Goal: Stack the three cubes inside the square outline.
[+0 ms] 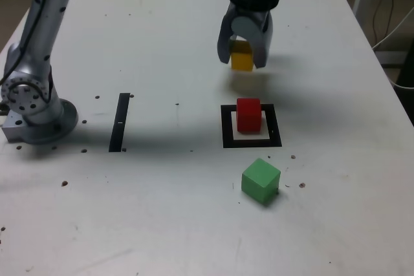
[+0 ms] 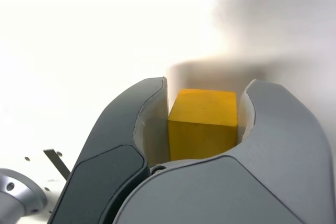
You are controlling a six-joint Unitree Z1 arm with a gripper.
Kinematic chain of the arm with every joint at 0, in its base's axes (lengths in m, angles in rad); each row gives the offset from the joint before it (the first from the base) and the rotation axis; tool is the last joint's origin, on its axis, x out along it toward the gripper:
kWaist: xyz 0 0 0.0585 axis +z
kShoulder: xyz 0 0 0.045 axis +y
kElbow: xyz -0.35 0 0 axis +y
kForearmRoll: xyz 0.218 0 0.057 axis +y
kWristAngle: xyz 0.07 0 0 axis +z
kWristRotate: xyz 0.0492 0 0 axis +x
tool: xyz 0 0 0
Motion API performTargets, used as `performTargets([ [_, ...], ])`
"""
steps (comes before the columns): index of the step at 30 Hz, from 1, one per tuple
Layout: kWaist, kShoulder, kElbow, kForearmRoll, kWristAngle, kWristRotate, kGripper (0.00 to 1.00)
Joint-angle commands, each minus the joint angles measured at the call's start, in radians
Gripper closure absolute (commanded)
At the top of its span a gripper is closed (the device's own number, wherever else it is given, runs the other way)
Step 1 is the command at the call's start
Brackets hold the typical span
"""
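Above table (image 1: 162,43), yellow cube (image 1: 242,61) sits clamped between jaws.

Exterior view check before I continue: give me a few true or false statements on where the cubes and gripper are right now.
1. The gripper holds the yellow cube. True.
2. The red cube sits inside the square outline. True.
3. The green cube is stacked on the red cube. False: it rests on the table, nearer the camera than the outline.
4. The yellow cube is directly above the red cube. False: it hangs beyond the outline, farther from the camera.
5. The thin black strip lies to the exterior view's left of the outline. True.
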Motion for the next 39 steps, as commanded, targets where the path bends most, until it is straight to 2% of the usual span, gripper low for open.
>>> performTargets([
  [1, -0.006, -0.021, -0.003, 0.017, -0.010, -0.020, 0.68],
  [16, -0.090, -0.076, -0.005, 0.087, -0.079, -0.171, 0.68],
  [39, -0.238, -0.074, -0.002, 0.103, -0.124, -0.354, 0.68],
])
